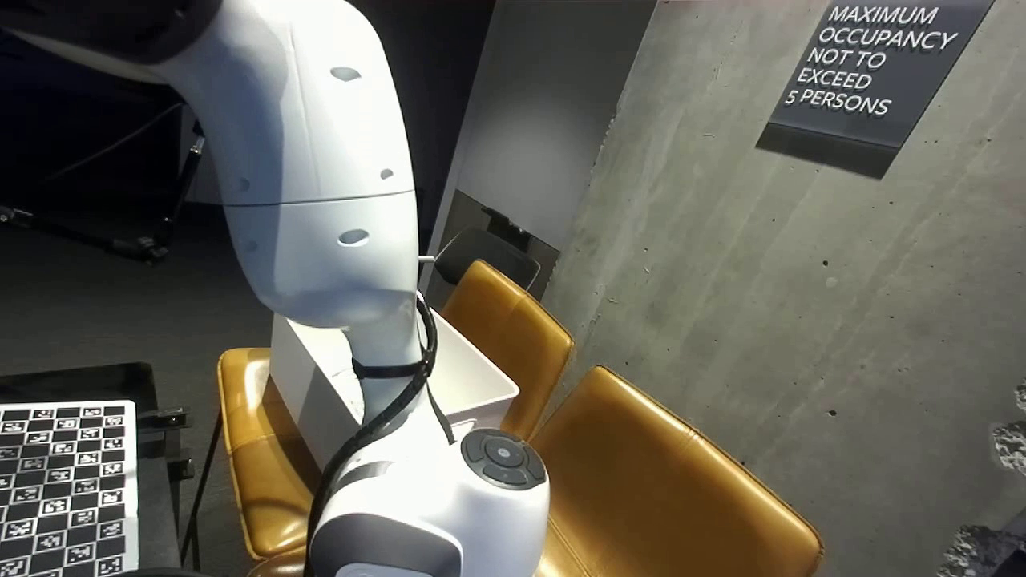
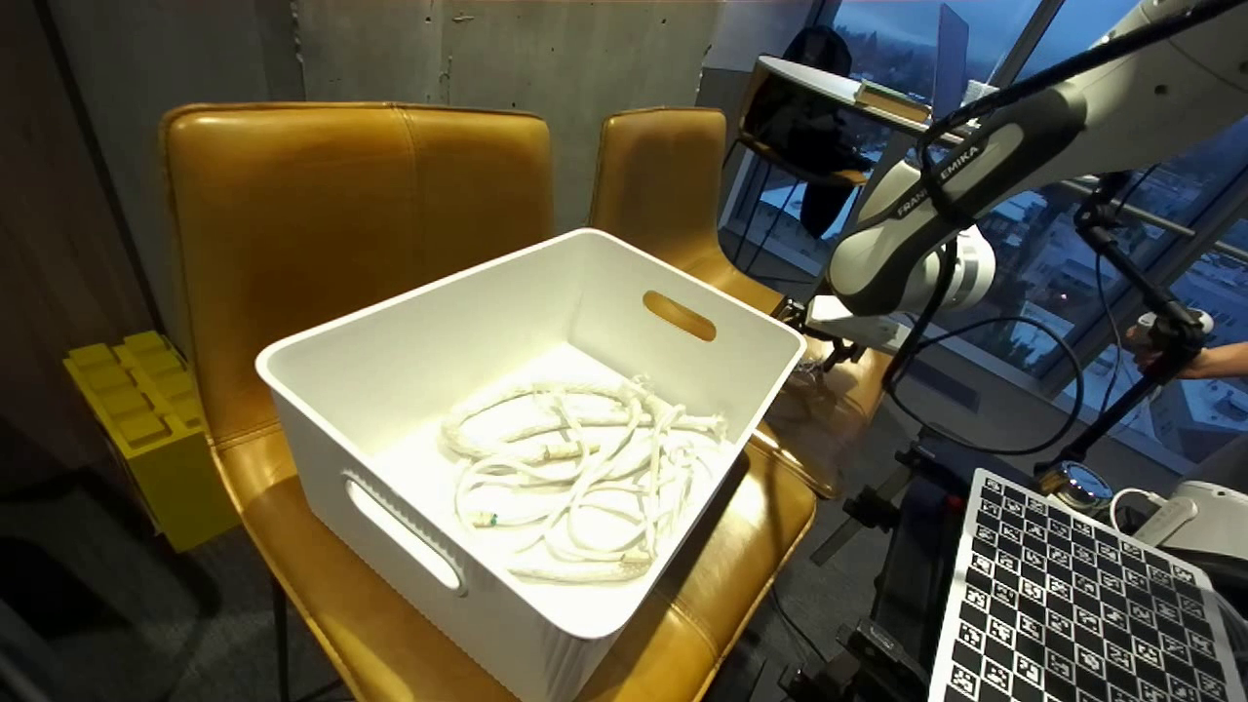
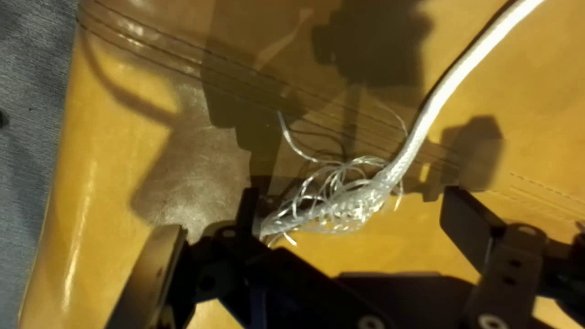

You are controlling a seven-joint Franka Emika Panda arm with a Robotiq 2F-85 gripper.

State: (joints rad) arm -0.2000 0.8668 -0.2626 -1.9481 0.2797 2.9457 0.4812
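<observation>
Wrist view: your hand [image 3: 356,219] has its fingers spread wide and grips nothing. Between them lies the frayed end [image 3: 338,210] of a white cord [image 3: 441,98], reaching to the nine o'clock finger [image 3: 249,212]; whether the two touch, you can't tell. From there the cord runs off toward one o'clock across a tan chair seat [image 3: 525,100].

In an exterior view, a white bin [image 2: 439,351] on another tan chair [image 2: 361,263] blocks eight o'clock from your hand, its rim crowding close; you can't tell the gap. A backrest [image 2: 658,185] rises between ten and eleven. A person's forearm [image 2: 1224,363] shows at three o'clock, beside a black stand [image 2: 1136,273], and a patterned board [image 2: 1082,595] lies between four and five.

Only the wrist view shows the fraying closely. White cords [image 2: 585,468] coiled inside the bin show plainly in an exterior view. In an exterior view your arm [image 1: 321,152] hides much of the bin and your hand is out of sight; a sign [image 1: 862,72] on the concrete wall [image 1: 721,280] shows there at two o'clock.
</observation>
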